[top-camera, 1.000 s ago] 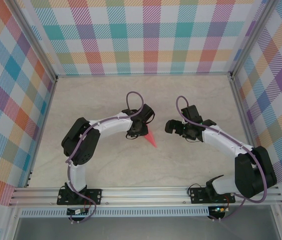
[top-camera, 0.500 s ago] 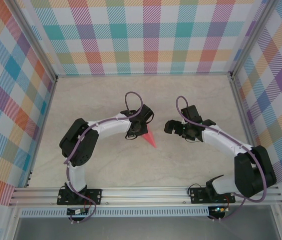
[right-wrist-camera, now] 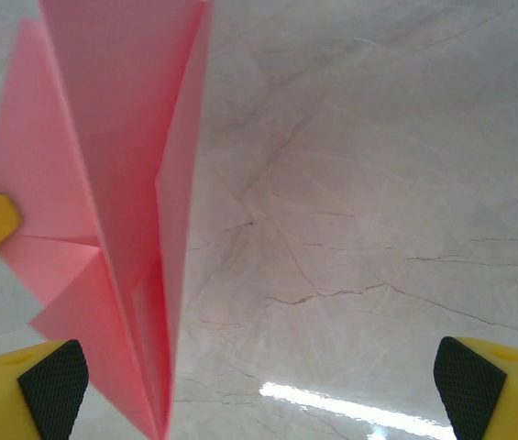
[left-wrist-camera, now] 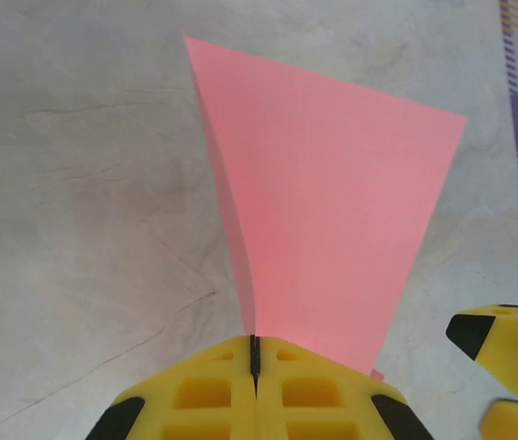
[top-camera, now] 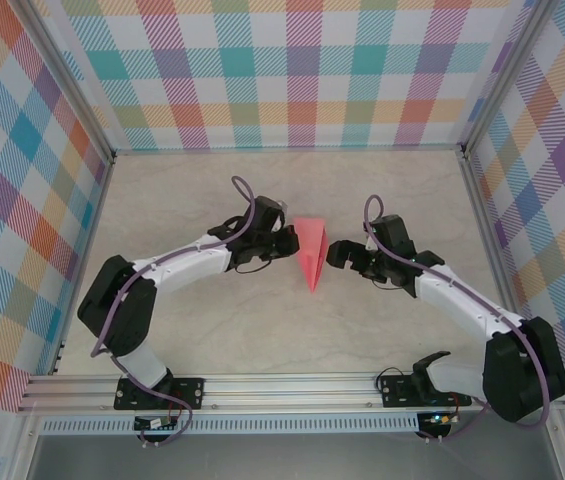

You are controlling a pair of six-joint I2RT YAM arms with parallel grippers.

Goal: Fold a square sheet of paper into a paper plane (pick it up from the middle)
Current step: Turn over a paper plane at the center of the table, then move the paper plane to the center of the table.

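While the left gripper (top-camera: 290, 243) presses its yellow fingers (left-wrist-camera: 203, 394) flat together on one edge of the paper plane (top-camera: 312, 255), the salmon-pink dart fans out straight ahead of that gripper over the marbled table (top-camera: 182, 190), its pointed tip toward the arm bases. Just beyond the plane from the left gripper, the right gripper (top-camera: 334, 252) stands spread wide, its pads (right-wrist-camera: 52, 376) gripping nothing.

We see a salmon-pink paper plane (top-camera: 311, 262) and a pale beige, faintly veined table (top-camera: 202, 330). The walls (top-camera: 292, 70) carry plaid in teal, orange, purple and yellow. The arms (top-camera: 187, 262) are white with black joints, cables (top-camera: 245, 195) purple; gripper fingers (left-wrist-camera: 332, 371) yellow, pads (right-wrist-camera: 54, 376) black, perhaps cross-hatched.
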